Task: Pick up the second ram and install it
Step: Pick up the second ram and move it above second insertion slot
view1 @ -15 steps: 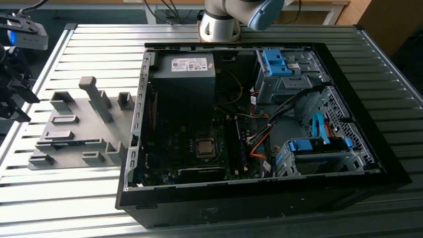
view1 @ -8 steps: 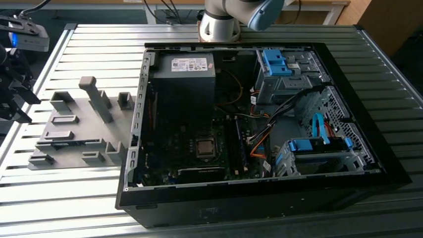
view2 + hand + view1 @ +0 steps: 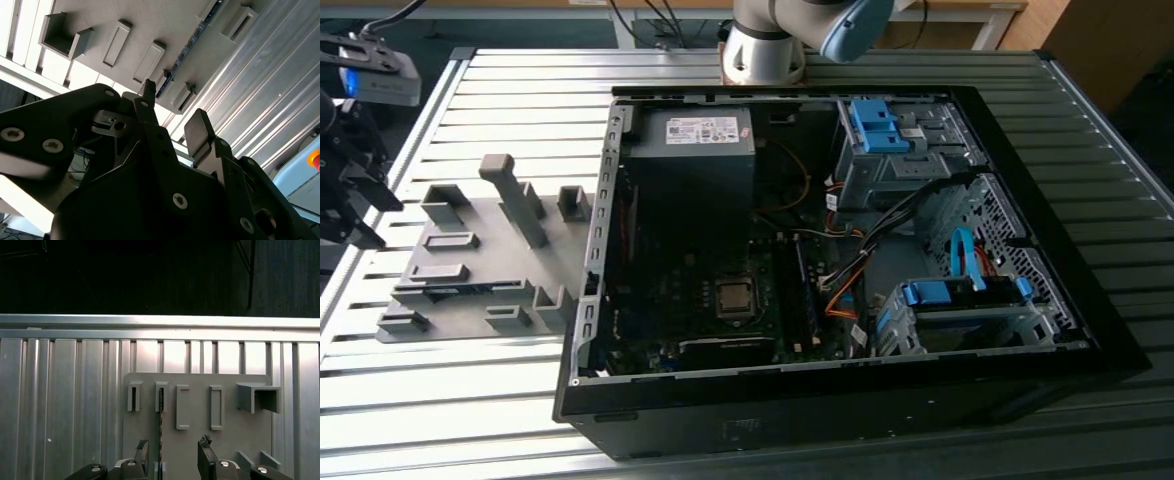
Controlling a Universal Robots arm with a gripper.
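The second ram [image 3: 161, 417] is a thin dark stick standing on edge in the slotted blocks of the grey fixture plate [image 3: 195, 450]. In the second wrist view the ram [image 3: 192, 42] runs as a narrow dark strip with blue glints between the grey blocks. My gripper [image 3: 173, 445] hangs above the plate, open, with nothing between its fingers. Both fingertips are well above the ram. In the exterior view the gripper [image 3: 354, 215] is at the far left edge, over the table beside the plate [image 3: 480, 250].
An open black computer case [image 3: 854, 250] lies on the ribbed metal table [image 3: 440, 420], at the exterior view's right of the fixture plate. Inside are the power supply [image 3: 694, 150], the motherboard with long black slots [image 3: 803, 295], cables and blue drive brackets [image 3: 961, 295]. Tall grey fixture blocks [image 3: 520, 200] rise from the plate.
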